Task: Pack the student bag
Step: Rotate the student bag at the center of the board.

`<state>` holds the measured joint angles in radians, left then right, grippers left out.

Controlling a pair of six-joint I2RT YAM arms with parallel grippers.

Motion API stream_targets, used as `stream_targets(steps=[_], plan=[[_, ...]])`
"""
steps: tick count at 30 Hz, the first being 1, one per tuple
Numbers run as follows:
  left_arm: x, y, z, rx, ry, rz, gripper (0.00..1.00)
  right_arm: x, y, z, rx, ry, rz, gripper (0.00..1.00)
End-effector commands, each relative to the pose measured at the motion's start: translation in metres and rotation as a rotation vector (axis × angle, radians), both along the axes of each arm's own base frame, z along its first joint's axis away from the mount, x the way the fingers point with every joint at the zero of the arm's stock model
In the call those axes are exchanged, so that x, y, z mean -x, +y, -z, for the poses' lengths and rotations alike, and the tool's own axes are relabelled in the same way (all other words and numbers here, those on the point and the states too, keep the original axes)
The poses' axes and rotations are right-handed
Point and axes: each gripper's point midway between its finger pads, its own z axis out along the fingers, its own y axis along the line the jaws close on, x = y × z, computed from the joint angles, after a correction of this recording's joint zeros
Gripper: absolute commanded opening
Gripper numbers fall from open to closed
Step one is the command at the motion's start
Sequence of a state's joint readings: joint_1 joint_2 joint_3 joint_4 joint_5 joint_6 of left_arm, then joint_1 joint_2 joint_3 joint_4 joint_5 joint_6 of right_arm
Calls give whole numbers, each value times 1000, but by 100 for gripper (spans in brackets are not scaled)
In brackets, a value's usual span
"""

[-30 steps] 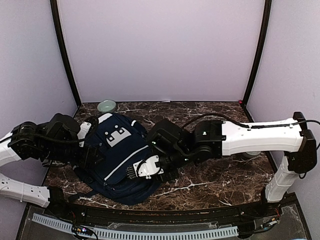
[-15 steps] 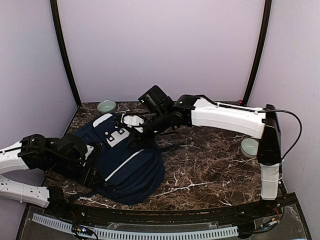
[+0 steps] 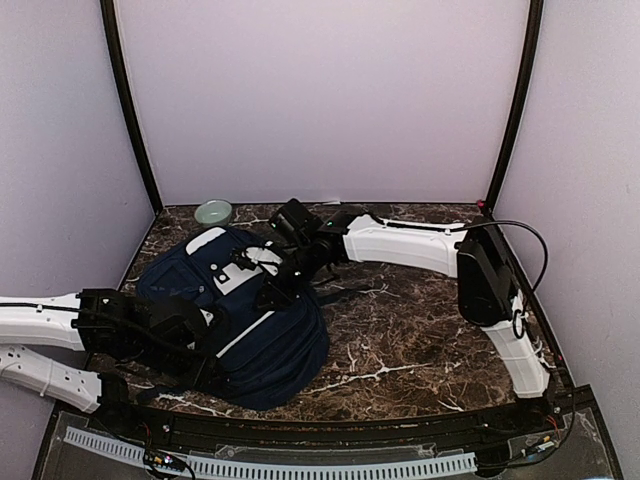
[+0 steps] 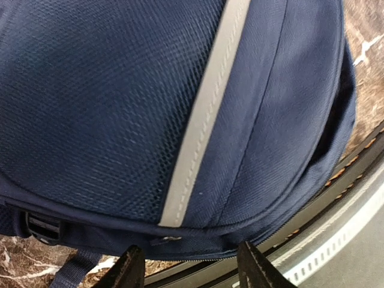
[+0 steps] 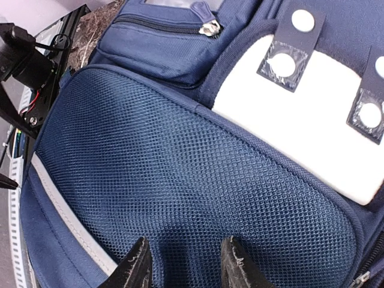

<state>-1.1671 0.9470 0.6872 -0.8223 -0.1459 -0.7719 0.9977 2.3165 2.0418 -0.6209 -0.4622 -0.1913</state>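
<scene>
The student bag [image 3: 250, 330] lies flat on the marble table at the left, navy with a grey patch and a white stripe. My left gripper [image 3: 208, 345] is at its near left edge. In the left wrist view the bag [image 4: 150, 102] fills the frame, and the left gripper [image 4: 191, 264] is open with the bag's zipped bottom seam between the fingers [image 4: 129, 270]. My right gripper [image 3: 268, 293] reaches over the bag from the right side. In the right wrist view it [image 5: 185, 264] is open just above the bag's mesh panel [image 5: 192, 186].
A pale green bowl [image 3: 213, 212] stands at the back left corner beyond the bag. The right arm stretches across the table's middle. A black rail with a white perforated strip [image 3: 300, 465] runs along the near edge, close to the bag's bottom [image 4: 336, 246].
My right arm swung from the bag's near side to its far side, then lowered over the mesh panel. My left arm drew back and down towards the bag's near left edge.
</scene>
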Motion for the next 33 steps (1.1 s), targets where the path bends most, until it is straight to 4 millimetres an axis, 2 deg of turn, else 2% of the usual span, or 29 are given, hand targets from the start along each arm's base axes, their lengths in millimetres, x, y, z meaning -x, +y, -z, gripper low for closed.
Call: stream_targets(steps=[1, 9, 16, 20, 25, 27, 28, 30, 33], plan=[[-1, 3, 15, -81, -32, -23, 53, -8, -3, 24, 30, 81, 31, 40], [-6, 6, 18, -107, -75, -38, 41, -4, -3, 35, 41, 126, 24, 40], [-10, 9, 20, -97, -101, -57, 43, -2, -3, 37, 44, 142, 21, 40], [-6, 2, 29, -62, -80, -30, 39, -1, -3, 38, 45, 149, 21, 40], [-3, -1, 28, -20, -73, -21, 27, -2, -4, 40, 51, 152, 25, 40], [-2, -1, 25, -7, -71, -27, 18, -2, -3, 41, 52, 155, 26, 40], [-2, -2, 23, 1, -69, -22, 9, -2, -3, 42, 55, 158, 28, 40], [1, -8, 20, 26, -58, 0, 2, -2, -2, 44, 59, 165, 31, 40], [5, -23, 17, 71, -39, 40, 0, -2, -2, 47, 62, 173, 32, 40]])
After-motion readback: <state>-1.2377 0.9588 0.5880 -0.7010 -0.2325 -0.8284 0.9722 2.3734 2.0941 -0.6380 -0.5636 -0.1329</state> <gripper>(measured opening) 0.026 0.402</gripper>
